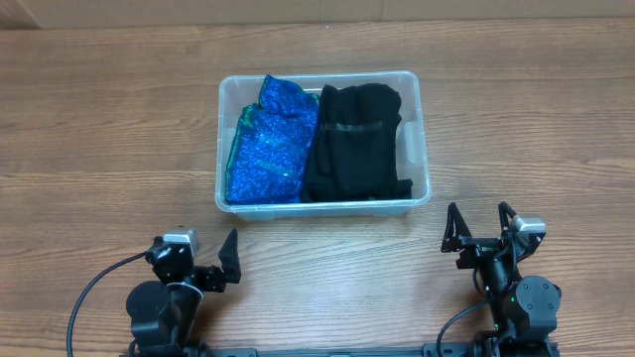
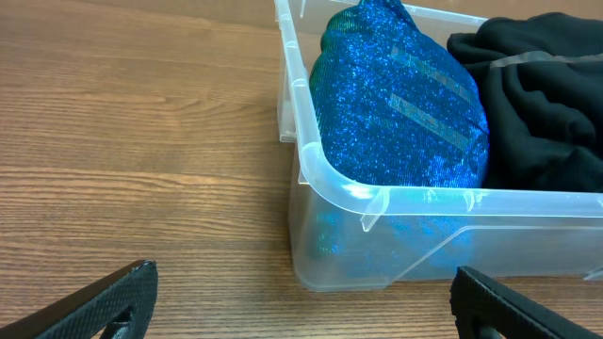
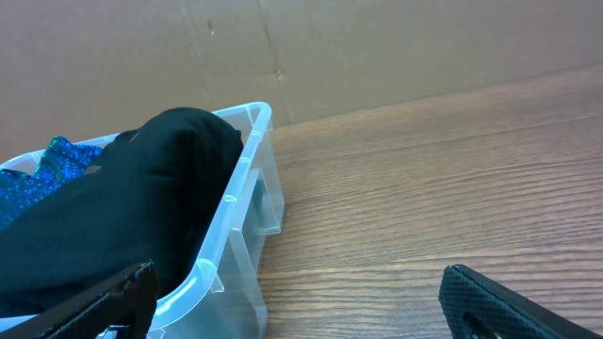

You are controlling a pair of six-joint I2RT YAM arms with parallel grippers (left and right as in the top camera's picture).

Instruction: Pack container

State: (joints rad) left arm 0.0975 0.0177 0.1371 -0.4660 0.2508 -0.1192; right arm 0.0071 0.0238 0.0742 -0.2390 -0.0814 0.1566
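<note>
The clear, rounded-corner rectangular plastic container [image 1: 317, 206] sits in the middle of the brown wood-grain table [image 1: 99, 119]. A folded, glittery blue fabric garment [image 1: 273, 139] fills its left half and a folded black fabric garment [image 1: 355, 144] its right. Nothing else to pack shows on the table, so the packing is done and both arms are at rest.

The left gripper [image 2: 303, 275] and right gripper [image 1: 478, 220] hover near the table's front edge, each with its jaws spread wide and holding nothing.

From the right wrist view the black garment seems to bulge above the rim, though the angle makes this hard to judge. If it ever needed settling, press that mound down from above with the fingers brought together. Meanwhile steady the bin's near wall with the left arm, since the light plastic would likely slide.
</note>
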